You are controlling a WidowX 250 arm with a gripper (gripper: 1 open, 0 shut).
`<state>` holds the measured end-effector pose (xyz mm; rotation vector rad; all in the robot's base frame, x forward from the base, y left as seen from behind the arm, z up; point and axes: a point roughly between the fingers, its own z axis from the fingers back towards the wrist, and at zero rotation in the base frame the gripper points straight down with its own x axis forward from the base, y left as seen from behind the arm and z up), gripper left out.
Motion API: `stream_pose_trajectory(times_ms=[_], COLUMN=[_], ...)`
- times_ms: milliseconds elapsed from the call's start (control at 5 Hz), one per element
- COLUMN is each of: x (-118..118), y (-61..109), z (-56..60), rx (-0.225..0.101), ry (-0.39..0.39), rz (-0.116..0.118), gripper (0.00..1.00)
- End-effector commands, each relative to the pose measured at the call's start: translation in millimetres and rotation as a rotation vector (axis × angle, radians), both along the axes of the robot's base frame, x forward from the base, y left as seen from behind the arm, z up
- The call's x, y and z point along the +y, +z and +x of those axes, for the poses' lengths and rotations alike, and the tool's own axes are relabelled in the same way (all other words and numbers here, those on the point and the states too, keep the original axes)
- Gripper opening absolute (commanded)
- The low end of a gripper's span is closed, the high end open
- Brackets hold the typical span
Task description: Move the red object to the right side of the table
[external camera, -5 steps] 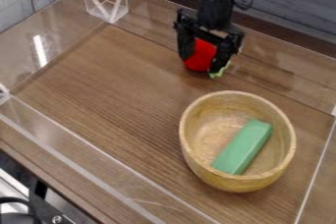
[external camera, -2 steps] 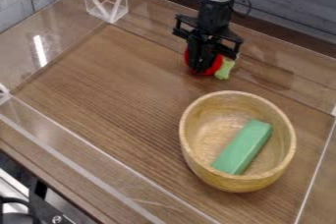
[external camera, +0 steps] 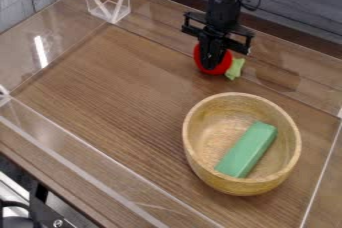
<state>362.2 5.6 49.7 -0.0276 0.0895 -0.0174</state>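
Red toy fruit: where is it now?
In the camera view, the red toy fruit sits far back, right of centre, between the gripper's fingers, beyond the wooden bowl.

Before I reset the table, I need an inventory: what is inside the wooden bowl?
Inside the wooden bowl lies one green rectangular block, toward its right side. The rest of the bowl floor shows bare; the patch beneath the block is covered.

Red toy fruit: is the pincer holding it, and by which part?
Yes. The black pincer is shut on the small matte red ball-like toy fruit, pinching its round red body from above. Its pale green stub sticks out free.
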Motion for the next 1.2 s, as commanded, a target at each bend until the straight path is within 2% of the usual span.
stream_pose_trajectory(times_ms=[0,400,1000], x=[-14,-38,-62], y=[23.6,25.8,15.9], z=[14.0,14.1,10.3], rx=[-0.076,-0.098,-0.101], ry=[-0.042,-0.088,-0.139], rz=[-0.024,-0.053,-0.077], gripper=[0.0,0.0,0.0])
